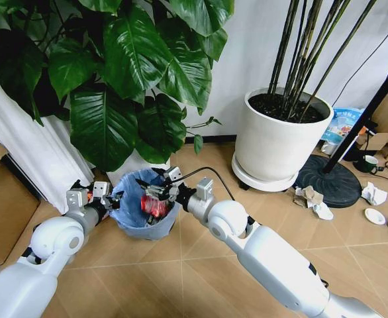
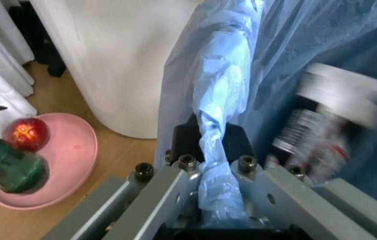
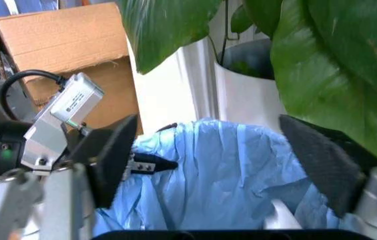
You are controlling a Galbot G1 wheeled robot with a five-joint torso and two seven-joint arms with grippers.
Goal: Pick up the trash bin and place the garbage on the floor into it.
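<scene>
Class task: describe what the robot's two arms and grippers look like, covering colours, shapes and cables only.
Both arms are glossy white, rounded shells with ball-like joints and dark seams. The left gripper has grey metal plates with bolts and an orange spot. The right gripper has black, textured finger pads, a small silver box-shaped camera and a black cable looping over its wrist.

Two arms: glossy white shells showing rounded ball-shaped joints, black seams running between segments. Left gripper (image 1: pixel 114 201): grey metal bracket carrying dark hex-head bolts. Right gripper (image 3: pixel 218 165): grey frame wearing black textured finger pads (image 3: pixel 322 165). Wrist cameras sitting in silver boxes; black cable looping from right wrist.
</scene>
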